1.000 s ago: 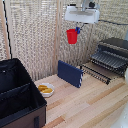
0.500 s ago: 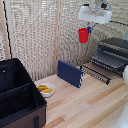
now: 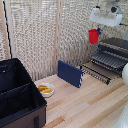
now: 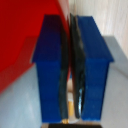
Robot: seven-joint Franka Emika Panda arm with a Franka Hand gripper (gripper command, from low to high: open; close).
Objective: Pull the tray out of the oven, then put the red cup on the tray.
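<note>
Red cup point(image 3: 93, 36), small, plain and bright, hangs in the air near the top of the exterior view's right, held under the white robot arm point(image 3: 106, 16) and above the oven. The end effector point(image 3: 97, 32) has its blue fingers closed on the cup's rim; in the exterior view only a small blue part shows beside the red wall. The wrist view fills in what that view cannot: two blue finger pads point(image 4: 52, 65) stand almost together, with the cup's thin red wall pinched between them, and the red of the cup point(image 4: 25, 35) spreads wide on one side of them. A pale surface lies blurred beyond.

Only the exterior view shows the rest of the scene. The dark grey-black countertop oven point(image 3: 116, 44) sits at the exterior view's right on the light wooden bench point(image 3: 85, 105). The flat dark metal tray point(image 3: 107, 60) of thin parallel bars sticks out from its front, over the lowered door point(image 3: 97, 72). Near the door stands an upright dark blue board point(image 3: 69, 73). Further toward the exterior view's left sits a white bowl with yellow food point(image 3: 45, 89), just beside a large black fabric case point(image 3: 17, 97) with its lid open.
</note>
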